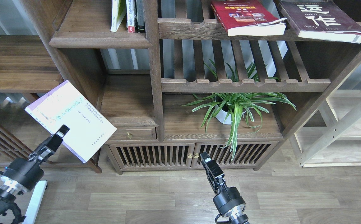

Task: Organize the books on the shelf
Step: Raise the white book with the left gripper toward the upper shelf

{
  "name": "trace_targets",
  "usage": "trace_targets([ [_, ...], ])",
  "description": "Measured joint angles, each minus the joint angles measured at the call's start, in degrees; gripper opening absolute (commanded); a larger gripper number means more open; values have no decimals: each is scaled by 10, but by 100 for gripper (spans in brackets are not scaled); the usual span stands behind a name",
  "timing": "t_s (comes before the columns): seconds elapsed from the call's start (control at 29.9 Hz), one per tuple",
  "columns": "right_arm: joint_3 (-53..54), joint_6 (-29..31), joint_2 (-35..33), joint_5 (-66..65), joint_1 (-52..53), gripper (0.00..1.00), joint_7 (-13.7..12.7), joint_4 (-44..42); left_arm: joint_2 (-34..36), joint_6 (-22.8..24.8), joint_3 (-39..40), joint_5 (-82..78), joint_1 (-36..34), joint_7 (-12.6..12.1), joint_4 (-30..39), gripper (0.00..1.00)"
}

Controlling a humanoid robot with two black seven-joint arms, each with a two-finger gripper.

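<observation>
The pale lavender-white book (70,119) sits clamped in my left gripper (60,133) (tilted, cover up). My right gripper (210,165) hangs low; its fingers cannot be told apart.

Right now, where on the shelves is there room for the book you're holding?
The top-left shelf is bare left of the upright books. The cubby above the drawer looks bare too. Crowded: the plant fills its shelf, and the red book and maroon book cover the top rack. My left gripper holds the pale book.
</observation>
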State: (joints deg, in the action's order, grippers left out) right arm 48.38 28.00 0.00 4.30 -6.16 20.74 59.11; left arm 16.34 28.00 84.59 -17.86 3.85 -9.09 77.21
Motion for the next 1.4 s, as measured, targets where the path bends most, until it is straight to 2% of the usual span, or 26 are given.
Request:
trace_targets([
  [0.13,0,0,0,0,1,55,-1,-2,0,0,16,5,0,-9,10,8],
  [0.43,4,0,0,0,1,55,-1,-3,-20,0,17,19,-2,-10,13,7],
  [0.87,7,0,0,-1,0,55,-2,-3,-28,0,37,16,-10,-13,94,6],
  [1.14,7,0,0,-3,1,56,-1,-9,-24,0,74,17,-26,-41,107,6],
  [1.4,7,0,0,-4,1,56,-2,-9,-13,0,110,18,-48,-88,114,5],
])
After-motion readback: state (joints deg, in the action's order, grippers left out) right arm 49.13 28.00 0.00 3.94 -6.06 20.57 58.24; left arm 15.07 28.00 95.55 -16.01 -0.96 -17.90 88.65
